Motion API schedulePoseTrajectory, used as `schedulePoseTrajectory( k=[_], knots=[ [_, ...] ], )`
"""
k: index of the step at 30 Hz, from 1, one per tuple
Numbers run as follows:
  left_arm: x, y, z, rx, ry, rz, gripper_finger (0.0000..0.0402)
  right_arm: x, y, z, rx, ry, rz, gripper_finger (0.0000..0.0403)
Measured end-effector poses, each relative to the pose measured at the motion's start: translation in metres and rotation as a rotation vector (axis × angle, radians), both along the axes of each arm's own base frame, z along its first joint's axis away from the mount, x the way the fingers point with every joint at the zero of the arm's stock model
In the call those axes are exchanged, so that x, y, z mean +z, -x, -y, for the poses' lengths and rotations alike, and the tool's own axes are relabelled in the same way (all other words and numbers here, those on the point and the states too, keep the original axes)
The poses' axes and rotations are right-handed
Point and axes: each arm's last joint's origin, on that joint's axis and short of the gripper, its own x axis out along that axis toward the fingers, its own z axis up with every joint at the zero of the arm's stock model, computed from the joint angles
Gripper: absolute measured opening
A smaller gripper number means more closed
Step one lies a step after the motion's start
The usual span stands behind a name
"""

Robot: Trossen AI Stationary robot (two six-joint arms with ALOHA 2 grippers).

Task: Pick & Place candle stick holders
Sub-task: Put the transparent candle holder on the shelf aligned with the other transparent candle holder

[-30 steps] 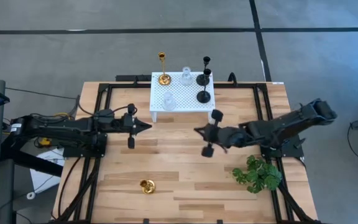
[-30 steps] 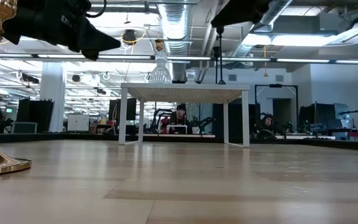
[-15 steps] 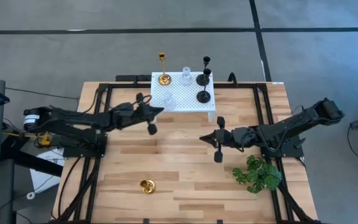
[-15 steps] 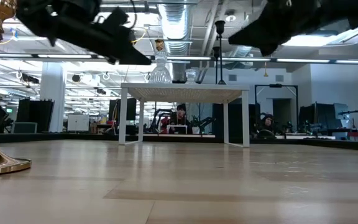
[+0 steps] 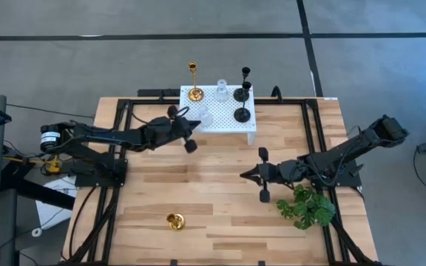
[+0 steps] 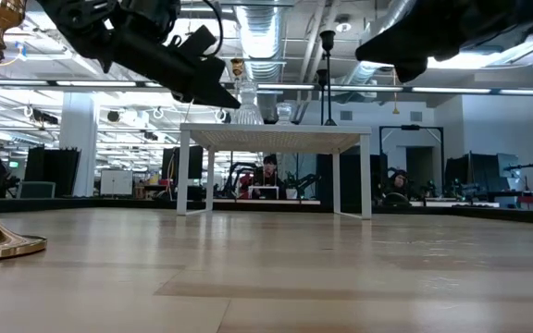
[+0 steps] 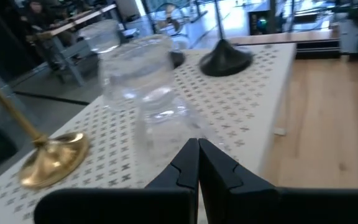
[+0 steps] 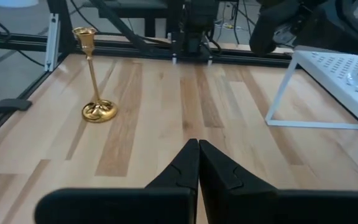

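A white perforated platform [image 5: 226, 125] stands at the table's far middle. It carries a tall gold holder [image 5: 194, 92], two clear glass holders [image 5: 202, 117] [image 5: 220, 92] and two black holders [image 5: 242, 113] [image 5: 243, 91]. Another gold holder [image 5: 174, 220] stands upright on its round base near the front edge and also shows in the right wrist view [image 8: 95, 81]. My left gripper [image 5: 196, 125] is shut at the platform's left front corner, its tips [image 7: 197, 144] against the near clear glass holder [image 7: 157, 106]. My right gripper [image 5: 243, 175] is shut and empty over the table's right middle.
A green leafy plant [image 5: 307, 205] lies on the table's right front, close to my right arm. Black frame rails [image 5: 124, 148] run along the table's sides. Bare wood [image 5: 198, 185] lies between the platform and the front gold holder.
My left gripper has gone toward the far edge and rightward, up to the platform's left front corner beside the clear glass holder, turning as it went. My right gripper has drawn back toward the near edge and a little rightward. The near clear glass holder has moved a little rightward and toward the far edge; no other holder has moved.
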Motion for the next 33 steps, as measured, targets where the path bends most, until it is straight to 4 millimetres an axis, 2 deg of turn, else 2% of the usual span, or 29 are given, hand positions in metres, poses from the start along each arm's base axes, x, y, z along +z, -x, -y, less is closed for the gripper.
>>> schedulePoseTrajectory(
  k=[6,12,18,29,33],
  knots=[
    [0.000,0.002,-0.002,0.099,-0.007,-0.001,0.0003,0.000,0.000,0.000,-0.002,0.001,-0.002,0.0000],
    [0.002,0.001,-0.005,0.120,-0.012,0.027,0.0003,0.000,0.000,0.000,0.001,0.009,-0.001,0.0000],
    [-0.002,-0.005,-0.010,0.056,0.012,0.062,0.0003,0.000,0.000,0.000,0.000,0.008,0.002,0.0000],
    [-0.006,-0.011,-0.020,0.047,0.010,0.099,0.0003,0.000,0.000,0.000,-0.003,0.011,0.003,0.0000],
    [-0.004,-0.019,-0.024,0.050,0.007,0.103,0.0003,0.000,0.000,0.001,-0.024,0.017,0.007,0.0000]
  ],
)
